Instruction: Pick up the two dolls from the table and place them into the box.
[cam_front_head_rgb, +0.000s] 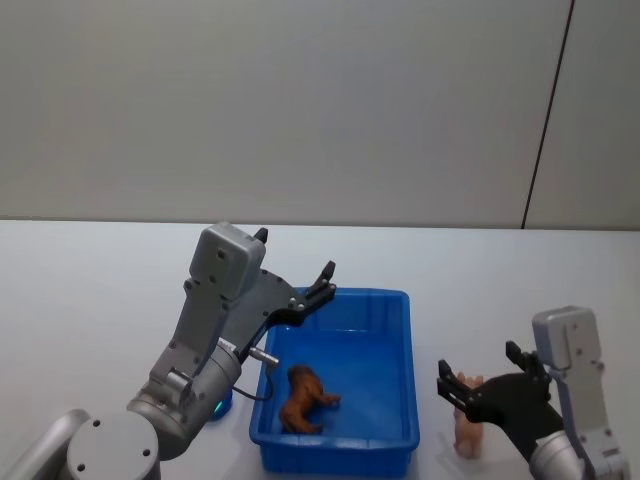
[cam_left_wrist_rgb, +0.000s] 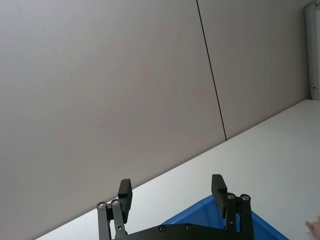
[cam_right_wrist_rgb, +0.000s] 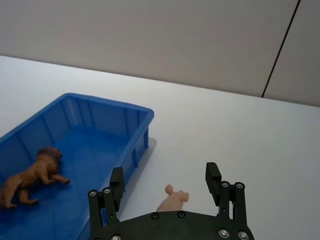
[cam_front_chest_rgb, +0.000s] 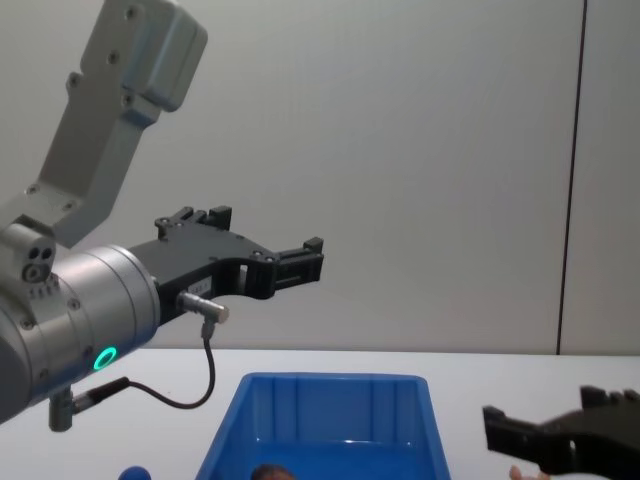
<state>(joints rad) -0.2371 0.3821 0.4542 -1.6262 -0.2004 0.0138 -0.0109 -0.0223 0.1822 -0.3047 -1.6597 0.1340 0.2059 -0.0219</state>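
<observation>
The shaggy reddish-brown doll (cam_front_head_rgb: 305, 398) lies inside the blue box (cam_front_head_rgb: 370, 294), toward its near left part; the right wrist view shows this brown doll (cam_right_wrist_rgb: 35, 175) on the box (cam_right_wrist_rgb: 107, 106) floor. The pale pink pig doll (cam_front_head_rgb: 467, 432) stands on the white table (cam_front_head_rgb: 100, 290) just right of the box. My right gripper (cam_front_head_rgb: 480, 365) hovers open over the pig (cam_right_wrist_rgb: 172, 199), fingers (cam_right_wrist_rgb: 212, 175) on either side and apart from it. My left gripper (cam_front_head_rgb: 325, 282) is open and empty, raised above the box's far left corner (cam_left_wrist_rgb: 210, 220).
A small blue rounded object (cam_front_chest_rgb: 135, 472) sits on the table left of the box (cam_front_chest_rgb: 330, 381), under my left arm. The tabletop runs back to a plain grey wall (cam_front_head_rgb: 320, 100). Bare table lies right of the pig and behind the box.
</observation>
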